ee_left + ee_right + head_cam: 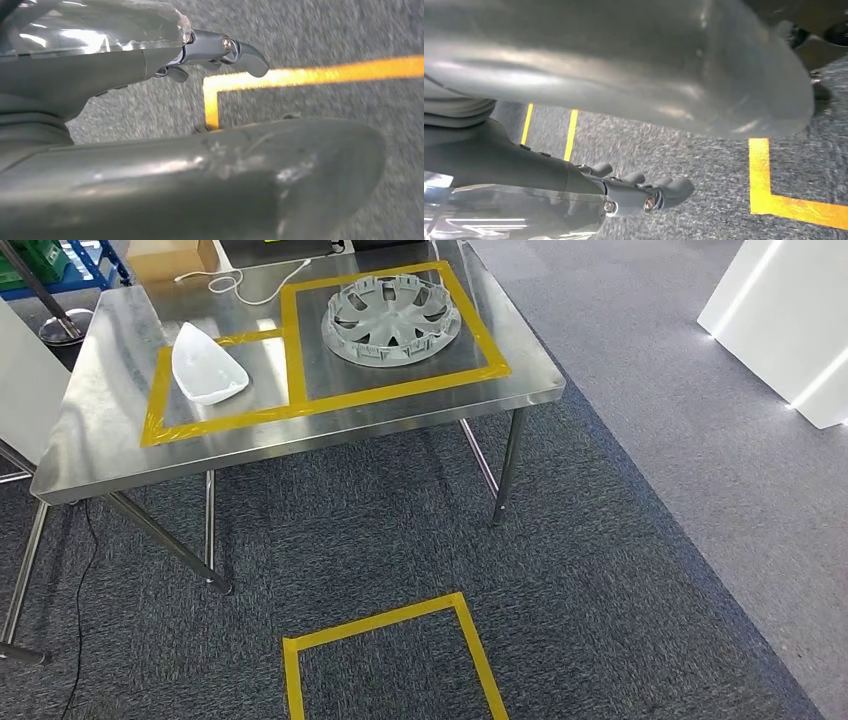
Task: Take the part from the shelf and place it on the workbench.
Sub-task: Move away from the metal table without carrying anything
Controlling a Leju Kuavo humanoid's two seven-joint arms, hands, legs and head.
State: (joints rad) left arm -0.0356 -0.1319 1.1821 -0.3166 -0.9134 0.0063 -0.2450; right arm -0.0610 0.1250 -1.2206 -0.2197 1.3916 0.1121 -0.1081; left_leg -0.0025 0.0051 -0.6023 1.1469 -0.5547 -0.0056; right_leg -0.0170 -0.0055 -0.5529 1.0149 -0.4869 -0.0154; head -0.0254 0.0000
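The steel workbench (300,440) stands ahead in the head view, marked with yellow tape frames. A grey wheel cover (392,317) lies inside the large frame. A white, shell-shaped part (207,365) lies inside the smaller frame to its left. My left hand (100,80) hangs above the carpet, thumb and fingers (235,50) apart, holding nothing. My right hand (499,160) hangs the same way over the carpet, its fingers (654,192) straight and away from the thumb, with nothing in it.
A yellow tape square (385,640) marks the carpet in front of the bench. A white cable (240,280) and a cardboard box (170,255) sit at the bench's far side. A white lit panel (790,320) stands at the right, a white board (25,380) at the left.
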